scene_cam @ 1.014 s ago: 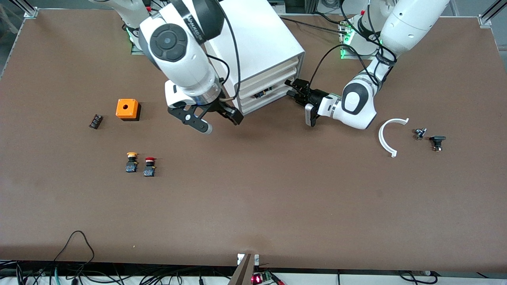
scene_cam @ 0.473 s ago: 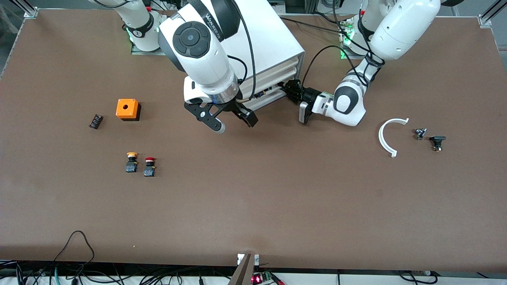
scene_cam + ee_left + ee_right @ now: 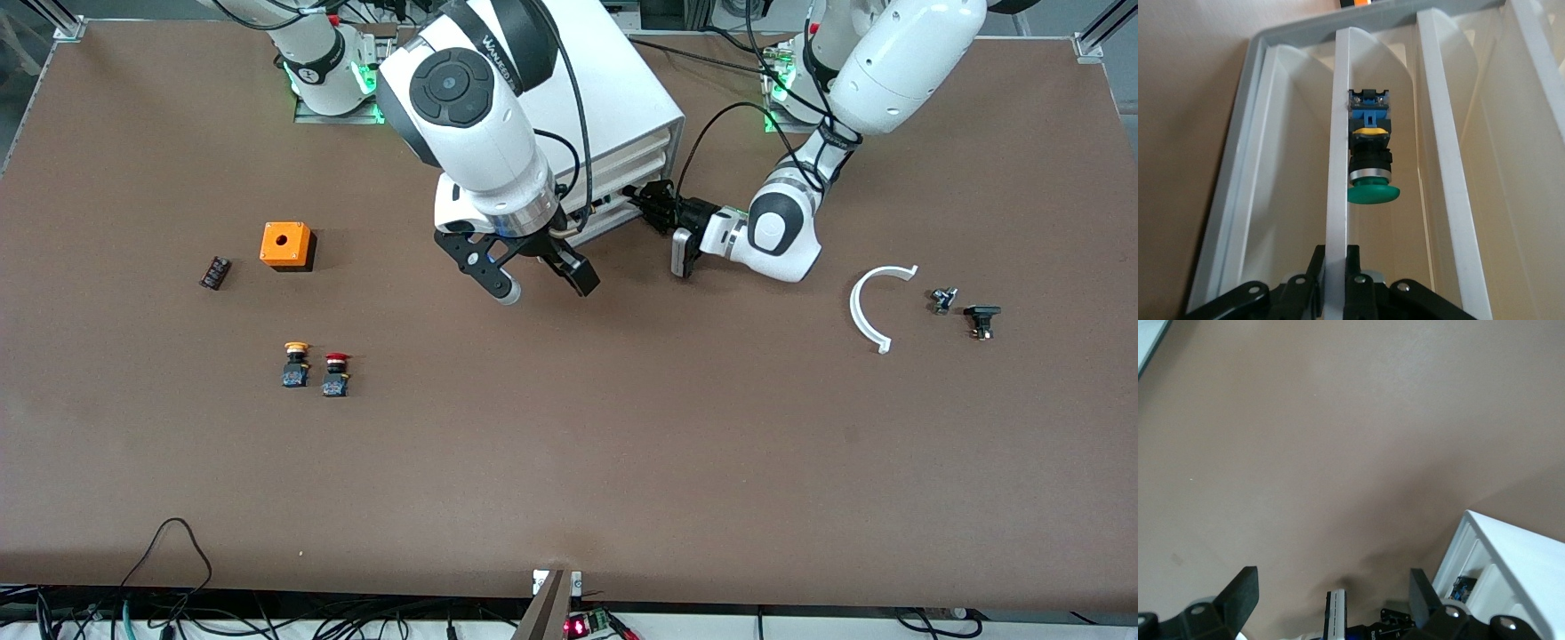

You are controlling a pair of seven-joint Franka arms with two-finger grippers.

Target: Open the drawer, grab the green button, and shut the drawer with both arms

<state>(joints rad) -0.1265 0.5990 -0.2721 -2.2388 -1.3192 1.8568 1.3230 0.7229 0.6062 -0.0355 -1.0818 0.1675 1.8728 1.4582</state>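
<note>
The white cabinet (image 3: pixel 613 89) stands at the table's back middle. My left gripper (image 3: pixel 642 200) is shut on the thin white front wall (image 3: pixel 1338 200) of one of its lower drawers (image 3: pixel 612 206). In the left wrist view the button (image 3: pixel 1371 170) lies on its side inside that drawer, its green cap toward the gripper (image 3: pixel 1335 267). My right gripper (image 3: pixel 542 283) hangs open over bare table just in front of the cabinet, nothing between its fingers. The right wrist view shows that gripper (image 3: pixel 1333 587) above the brown table, with the cabinet's corner (image 3: pixel 1511 567) beside it.
An orange box (image 3: pixel 286 245) and a small black part (image 3: pixel 214 272) lie toward the right arm's end. A yellow-capped button (image 3: pixel 295 364) and a red-capped button (image 3: pixel 335 373) stand nearer the front camera. A white curved piece (image 3: pixel 871 307) and small black parts (image 3: pixel 981 320) lie toward the left arm's end.
My left gripper moved in to the cabinet and shut on the drawer's front wall. My right gripper, still open, swung along the cabinet's front toward the left arm's end.
</note>
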